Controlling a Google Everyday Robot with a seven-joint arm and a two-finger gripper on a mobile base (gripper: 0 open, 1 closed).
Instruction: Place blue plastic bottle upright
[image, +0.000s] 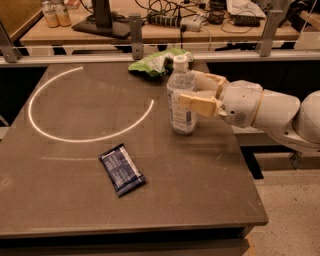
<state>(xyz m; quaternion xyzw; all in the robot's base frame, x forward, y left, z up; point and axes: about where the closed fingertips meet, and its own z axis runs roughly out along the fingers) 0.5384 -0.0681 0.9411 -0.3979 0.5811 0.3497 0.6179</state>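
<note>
The blue plastic bottle (181, 97) stands upright on the dark table (75, 200), right of the middle; it is clear, with a white cap and a blue-and-white label. My gripper (192, 92) reaches in from the right at the bottle's mid height. Its tan fingers (200, 105) sit on either side of the bottle's body, one in front and one behind. The white arm (270, 112) extends off to the right.
A flat dark blue snack packet (121, 169) lies in front of the table's middle. A green bag (156, 61) lies at the back edge. A white arc (55, 132) marks the table's left half. A metal rail (135, 47) and a cluttered desk stand behind.
</note>
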